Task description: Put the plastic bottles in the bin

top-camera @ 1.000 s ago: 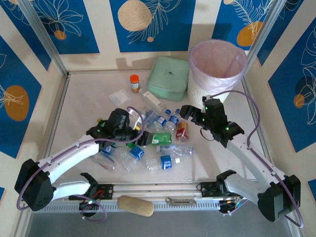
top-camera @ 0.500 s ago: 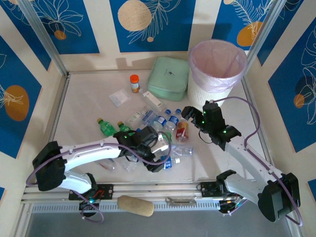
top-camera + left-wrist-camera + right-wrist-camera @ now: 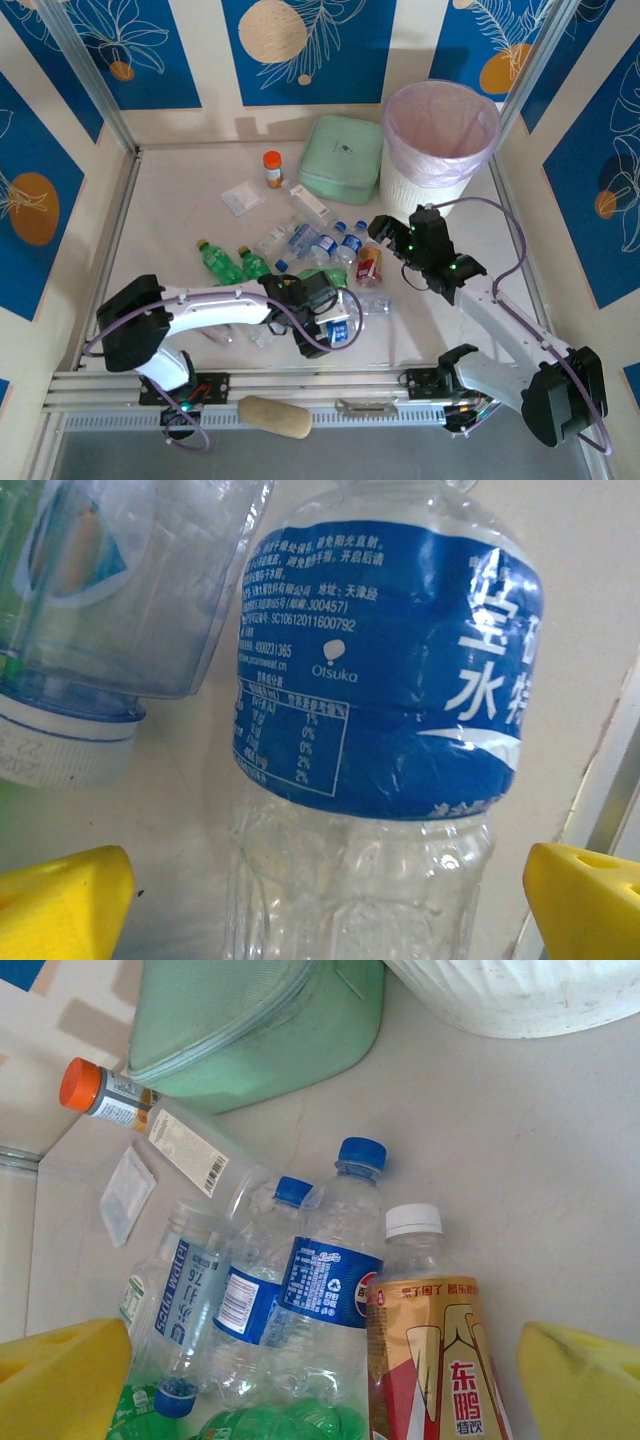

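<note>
— Down by the near rail (image 3: 300,382) of the table (image 3: 180,200), the left claw (image 3: 325,900) has swung right across the pile in the last second. It's now parked over a clear blue-labelled bottle (image 3: 390,710). That move also uncovered the green bottles (image 3: 218,262) on the left.

— So is it grabbing yet?

— Nope. Its fingers are spread as wide as they go, one on each side of that bottle with a gap on both, so nothing's held or touched. Looks lined up for a pinch, I reckon.

— And the right one?

— The right claw (image 3: 322,1380) has barely budged. It's wide apart and empty, hanging above the orange-red bottle (image 3: 435,1350) and the blue-capped bottles (image 3: 345,1230) next to it.

— How far along then?

— Early days, I'd say. The plastic bottles are lying mid-table in a heap. The bin (image 3: 415,190) stands well apart at the far right corner, and its pink liner (image 3: 440,125) looks bare from above.
</note>
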`<state>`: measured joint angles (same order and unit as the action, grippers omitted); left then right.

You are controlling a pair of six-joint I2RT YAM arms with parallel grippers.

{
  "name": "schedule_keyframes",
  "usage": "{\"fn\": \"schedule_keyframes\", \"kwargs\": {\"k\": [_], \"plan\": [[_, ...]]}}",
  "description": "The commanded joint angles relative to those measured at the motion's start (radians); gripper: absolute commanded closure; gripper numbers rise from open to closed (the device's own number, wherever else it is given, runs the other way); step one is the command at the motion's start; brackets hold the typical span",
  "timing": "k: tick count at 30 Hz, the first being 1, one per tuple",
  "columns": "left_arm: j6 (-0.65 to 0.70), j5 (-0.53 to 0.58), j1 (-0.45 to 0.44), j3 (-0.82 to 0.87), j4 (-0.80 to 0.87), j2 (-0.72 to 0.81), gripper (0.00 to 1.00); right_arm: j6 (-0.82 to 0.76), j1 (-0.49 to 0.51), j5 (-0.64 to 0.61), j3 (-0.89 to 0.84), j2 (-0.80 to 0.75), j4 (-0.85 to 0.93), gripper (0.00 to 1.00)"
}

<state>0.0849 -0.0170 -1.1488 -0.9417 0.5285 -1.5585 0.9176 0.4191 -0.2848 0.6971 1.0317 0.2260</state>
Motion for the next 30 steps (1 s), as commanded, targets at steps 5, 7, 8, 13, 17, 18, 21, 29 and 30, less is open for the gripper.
{"fn": "schedule_keyframes", "kwargs": {"k": [5, 7, 8, 13, 17, 18, 21, 29, 30], "plan": [[0.024, 0.015, -0.006, -0.001, -0.031, -0.034, 0.02, 0.017, 0.004, -0.016, -0.017, 0.001, -0.012, 0.01], [0.024, 0.013, -0.006, 0.004, -0.037, -0.038, 0.04, 0.018, 0.003, -0.021, -0.019, -0.001, -0.008, 0.01], [0.024, 0.01, -0.006, 0.006, -0.04, -0.039, 0.05, 0.018, 0.003, -0.022, -0.021, -0.002, -0.007, 0.01], [0.025, 0.011, -0.007, 0.015, -0.052, -0.049, 0.1, 0.025, -0.003, -0.021, -0.024, -0.002, -0.007, 0.01], [0.027, 0.009, -0.006, 0.017, -0.055, -0.049, 0.22, 0.032, -0.011, -0.017, -0.031, -0.003, -0.008, 0.01], [0.029, 0.009, -0.006, 0.017, -0.055, -0.046, 0.26, 0.033, -0.013, -0.014, -0.033, -0.005, -0.008, 0.01], [0.031, 0.008, -0.006, 0.021, -0.061, -0.033, 0.36, 0.036, -0.018, -0.011, -0.038, -0.008, -0.008, 0.01], [0.023, 0.021, -0.005, 0.02, -0.046, 0.045, 0.46, 0.039, -0.032, -0.004, -0.045, -0.02, -0.007, 0.01], [0.023, 0.025, -0.005, 0.021, -0.044, 0.065, 0.46, 0.038, -0.032, -0.005, -0.045, -0.023, -0.005, 0.01]]}}
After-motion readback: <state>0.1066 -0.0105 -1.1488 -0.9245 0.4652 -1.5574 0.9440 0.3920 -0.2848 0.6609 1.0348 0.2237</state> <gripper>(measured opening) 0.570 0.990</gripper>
